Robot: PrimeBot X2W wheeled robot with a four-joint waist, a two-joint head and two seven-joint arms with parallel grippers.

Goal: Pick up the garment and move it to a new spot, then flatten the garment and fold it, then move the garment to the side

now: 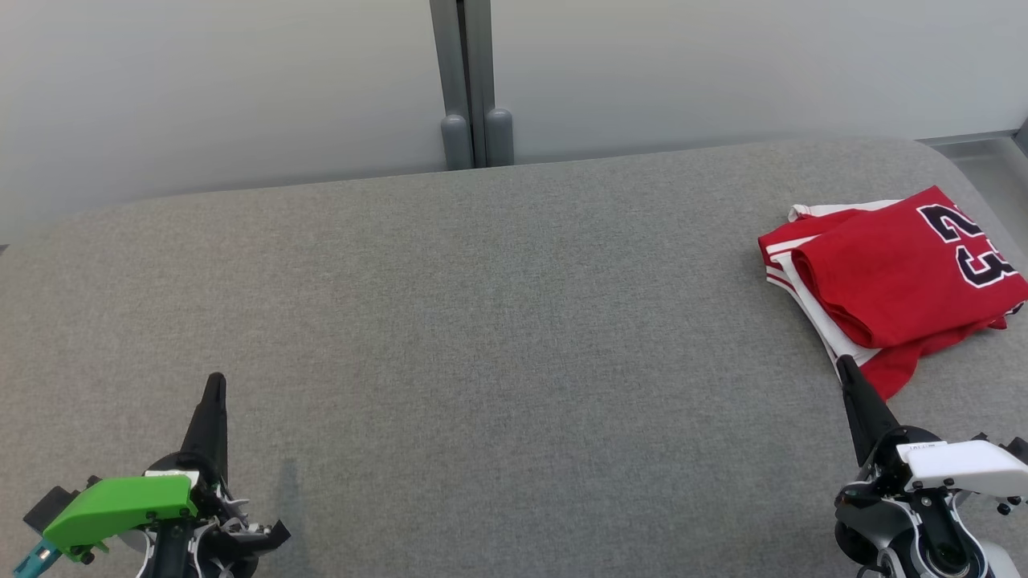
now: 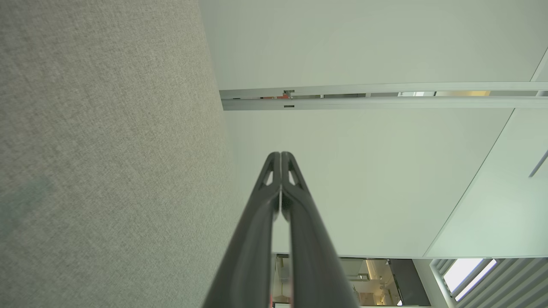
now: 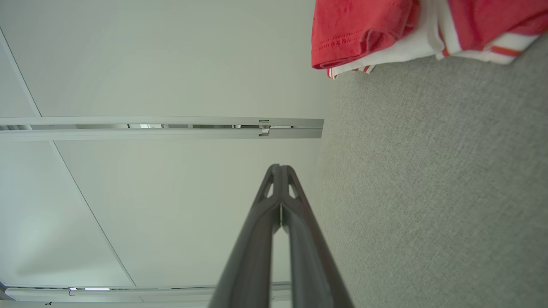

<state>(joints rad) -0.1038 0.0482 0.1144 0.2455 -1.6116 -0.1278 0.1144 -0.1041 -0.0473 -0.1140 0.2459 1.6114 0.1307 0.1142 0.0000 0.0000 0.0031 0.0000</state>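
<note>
A folded red garment (image 1: 891, 281) with white stripes and a dark number 23 lies at the far right of the grey fabric surface (image 1: 482, 321). Its red and white edge (image 3: 364, 38) appears at the top of the right wrist view. My right gripper (image 1: 845, 365) is shut with nothing in it, its tip just short of the garment's near corner. Low on the left, far from the garment, my left gripper (image 1: 215, 379) is shut and holds nothing. In each wrist view the two dark fingers (image 2: 280, 156) (image 3: 279, 167) press together at their tips.
A pale wall (image 1: 241, 80) with a grey vertical post (image 1: 470, 80) rises behind the surface. The surface's right edge curves away close to the garment, with a floor strip (image 1: 988, 160) beyond it.
</note>
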